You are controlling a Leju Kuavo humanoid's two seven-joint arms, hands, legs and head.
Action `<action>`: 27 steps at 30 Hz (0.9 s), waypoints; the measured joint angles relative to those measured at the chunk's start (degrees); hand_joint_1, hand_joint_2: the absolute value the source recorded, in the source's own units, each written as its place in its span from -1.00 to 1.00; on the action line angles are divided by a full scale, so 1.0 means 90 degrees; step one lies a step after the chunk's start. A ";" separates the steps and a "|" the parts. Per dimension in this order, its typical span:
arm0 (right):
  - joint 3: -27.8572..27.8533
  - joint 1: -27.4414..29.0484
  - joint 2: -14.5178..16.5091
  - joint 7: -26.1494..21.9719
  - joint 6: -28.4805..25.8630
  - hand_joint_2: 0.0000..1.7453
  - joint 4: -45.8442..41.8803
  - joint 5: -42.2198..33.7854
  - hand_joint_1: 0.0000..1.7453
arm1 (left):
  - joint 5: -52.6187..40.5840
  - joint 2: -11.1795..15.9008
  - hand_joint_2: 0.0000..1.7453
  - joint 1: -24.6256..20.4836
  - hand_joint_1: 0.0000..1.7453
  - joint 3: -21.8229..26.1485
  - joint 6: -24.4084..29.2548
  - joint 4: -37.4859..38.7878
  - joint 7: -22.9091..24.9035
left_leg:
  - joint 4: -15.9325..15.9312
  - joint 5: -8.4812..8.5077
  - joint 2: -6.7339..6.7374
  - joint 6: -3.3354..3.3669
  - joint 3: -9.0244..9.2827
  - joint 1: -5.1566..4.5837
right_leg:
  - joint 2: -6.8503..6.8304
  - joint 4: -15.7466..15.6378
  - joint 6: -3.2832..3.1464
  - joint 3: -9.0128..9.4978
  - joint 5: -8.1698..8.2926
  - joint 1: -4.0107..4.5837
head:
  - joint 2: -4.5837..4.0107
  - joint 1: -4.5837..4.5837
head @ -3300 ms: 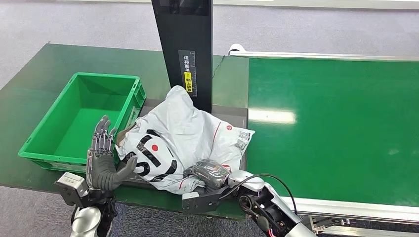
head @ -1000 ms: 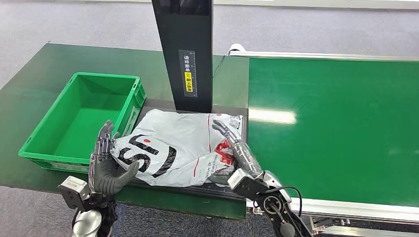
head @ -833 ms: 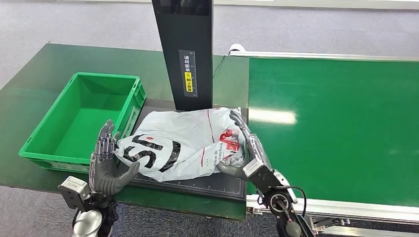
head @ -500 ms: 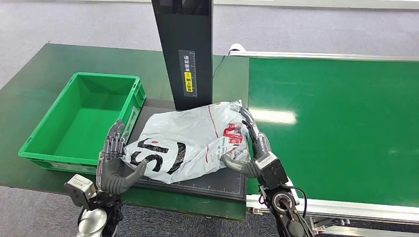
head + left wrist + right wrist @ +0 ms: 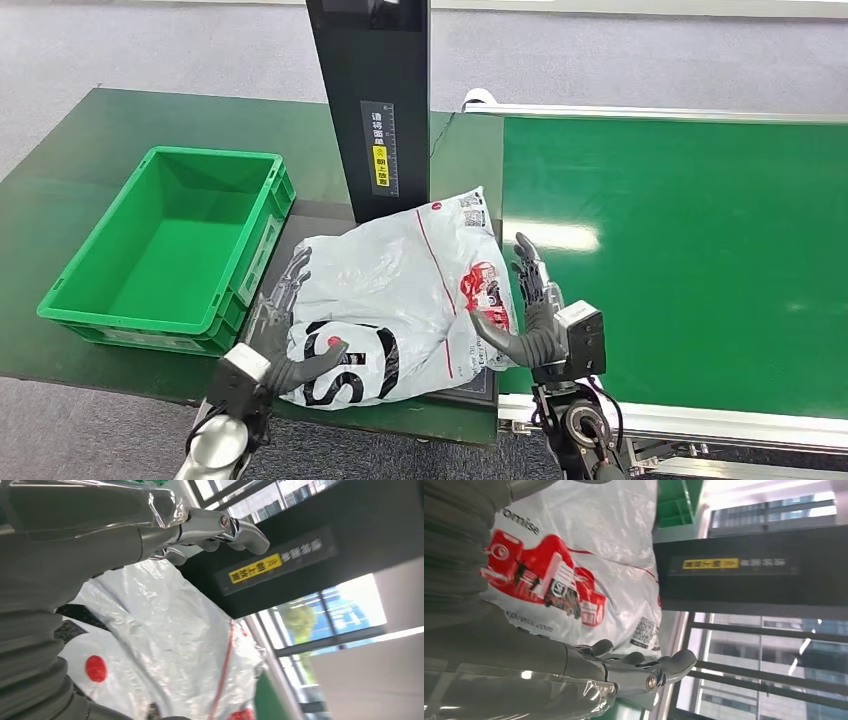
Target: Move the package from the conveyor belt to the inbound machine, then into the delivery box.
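Observation:
The package [image 5: 400,290], a white plastic mailer with black lettering and a red print, is tilted up over the inbound machine's dark platform [image 5: 318,216]. It is squeezed between my two hands. My left hand [image 5: 283,335] presses its lower left end, thumb across the black lettering. My right hand [image 5: 532,318] presses its right side by the red print, fingers upright and thumb over the front. In the left wrist view the package [image 5: 165,630] lies against my left hand [image 5: 65,555]. The right wrist view shows the red print [image 5: 549,590] against my right hand [image 5: 524,670].
The machine's black column [image 5: 370,100] with a yellow label rises just behind the package. The green delivery box [image 5: 215,156] stands open to the left on the dark green table. The conveyor belt [image 5: 680,250] runs along the right, bare.
The package lay flat on the platform; now it is raised and tipped, its top corner high by the column. My left hand has moved right onto its end, and my right hand has shifted right.

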 joint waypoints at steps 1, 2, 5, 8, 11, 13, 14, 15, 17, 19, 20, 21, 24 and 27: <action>-0.0009 0.0029 -0.0001 0.0025 0.0041 1.00 -0.0007 0.0040 -1.00 | -0.0119 0.0022 1.00 -0.0040 -1.00 -0.0058 0.0050 0.0028 0.0052 | 0.0000 0.0000 0.0000 0.0000 0.0000 0.0000 | 0.0000 0.0000 0.0000 0.0000 0.0000 0.0000 | 0.0000 -0.0001; -0.0019 0.0052 -0.0002 0.0035 0.0100 1.00 -0.0011 0.0046 -1.00 | -0.0199 0.0039 1.00 -0.0079 -1.00 -0.0113 0.0071 0.0057 0.0099 | 0.0000 0.0000 0.0000 0.0000 0.0000 0.0000 | 0.0000 0.0000 0.0000 0.0001 0.0000 0.0000 | 0.0000 0.0000; -0.0064 0.0102 -0.0002 0.0039 0.0304 1.00 -0.0012 -0.0043 -1.00 | -0.0336 0.0081 1.00 -0.0175 -1.00 -0.0250 0.0085 0.0156 0.0193 | 0.0000 0.0000 0.0001 0.0000 0.0000 0.0000 | 0.0000 0.0000 0.0000 0.0001 0.0000 0.0000 | 0.0000 0.0001; -0.0122 0.0127 -0.0002 0.0039 0.0499 1.00 -0.0010 -0.0186 -1.00 | -0.0395 0.0108 1.00 -0.0234 -1.00 -0.0340 0.0106 0.0264 0.0214 | 0.0000 0.0000 0.0001 0.0000 0.0000 -0.0001 | 0.0000 0.0000 0.0000 0.0001 0.0000 -0.0001 | 0.0000 0.0001; -0.0181 0.0136 -0.0002 0.0036 0.0680 1.00 -0.0010 -0.0343 -1.00 | -0.0415 0.0126 1.00 -0.0275 -1.00 -0.0376 0.0123 0.0368 0.0218 | 0.0000 0.0000 0.0001 0.0000 0.0000 -0.0001 | 0.0000 0.0000 0.0000 0.0001 0.0000 -0.0001 | 0.0000 -0.0001; -0.0214 0.0138 -0.0002 0.0034 0.0717 1.00 -0.0010 -0.0376 -1.00 | -0.0415 0.0132 1.00 -0.0294 -1.00 -0.0378 0.0162 0.0412 0.0211 | 0.0000 0.0000 0.0001 0.0000 -0.0001 0.0000 | 0.0000 0.0000 0.0000 0.0001 0.0000 -0.0001 | 0.0000 0.0000; -0.0230 0.0138 -0.0002 0.0034 0.0720 1.00 -0.0010 -0.0376 -1.00 | -0.0418 0.0133 1.00 -0.0300 -1.00 -0.0378 0.0194 0.0424 0.0202 | 0.0000 0.0000 0.0001 0.0000 -0.0001 0.0000 | 0.0000 0.0000 0.0000 0.0001 0.0000 -0.0001 | 0.0000 0.0000; -0.0245 0.0137 -0.0002 0.0033 0.0721 1.00 -0.0010 -0.0372 -1.00 | -0.0437 0.0133 1.00 -0.0303 -1.00 -0.0378 0.0237 0.0432 0.0192 | 0.0000 0.0000 0.0001 0.0000 -0.0001 0.0000 | 0.0000 0.0000 0.0000 0.0001 0.0000 0.0000 | 0.0000 0.0000; -0.0274 0.0137 -0.0001 0.0026 0.0720 1.00 -0.0010 -0.0357 -1.00 | -0.0522 0.0133 1.00 -0.0308 -1.00 -0.0378 0.0344 0.0437 0.0181 | 0.0000 0.0000 0.0001 0.0000 -0.0001 0.0000 | 0.0000 0.0000 0.0000 0.0001 0.0000 0.0000 | 0.0000 -0.0001; -0.0295 0.0137 -0.0001 0.0016 0.0716 1.00 -0.0010 -0.0341 -1.00 | -0.0611 0.0133 1.00 -0.0313 -1.00 -0.0378 0.0432 0.0437 0.0182 | 0.0000 0.0000 0.0001 0.0000 0.0000 0.0000 | 0.0000 0.0000 0.0000 0.0001 0.0000 0.0000 | 0.0000 0.0000; -0.0302 0.0137 -0.0001 0.0012 0.0715 1.00 -0.0010 -0.0335 -1.00 | -0.0638 0.0133 1.00 -0.0315 -1.00 -0.0378 0.0454 0.0437 0.0183 | 0.0000 0.0000 0.0001 0.0000 0.0000 0.0000 | 0.0000 0.0000 0.0000 0.0001 0.0000 0.0000 | 0.0000 0.0001; -0.0307 0.0137 -0.0002 0.0008 0.0714 1.00 -0.0010 -0.0330 -1.00 | -0.0677 0.0133 1.00 -0.0317 -1.00 -0.0379 0.0480 0.0437 0.0191 | 0.0000 0.0000 0.0001 0.0000 0.0000 0.0000 | 0.0000 0.0000 0.0000 0.0001 0.0000 0.0000 | 0.0000 0.0001; -0.0324 0.0137 0.0000 -0.0030 0.0704 1.00 -0.0010 -0.0307 -1.00 | -0.1235 0.0137 1.00 -0.0373 -1.00 -0.0440 0.0803 0.0455 0.0418 | 0.0000 0.0001 -0.0001 0.0000 0.0000 0.0000 | -0.0001 0.0000 0.0000 0.0001 0.0000 -0.0001 | 0.0000 0.0000; -0.0341 0.0127 0.0008 -0.0082 0.0679 1.00 -0.0009 -0.0237 -1.00 | -0.2284 0.0148 1.00 -0.0579 -1.00 -0.0634 0.1212 0.0577 0.0956 | 0.0001 0.0001 -0.0005 0.0000 -0.0001 -0.0001 | -0.0002 0.0000 0.0001 0.0003 0.0001 -0.0001 | 0.0000 0.0001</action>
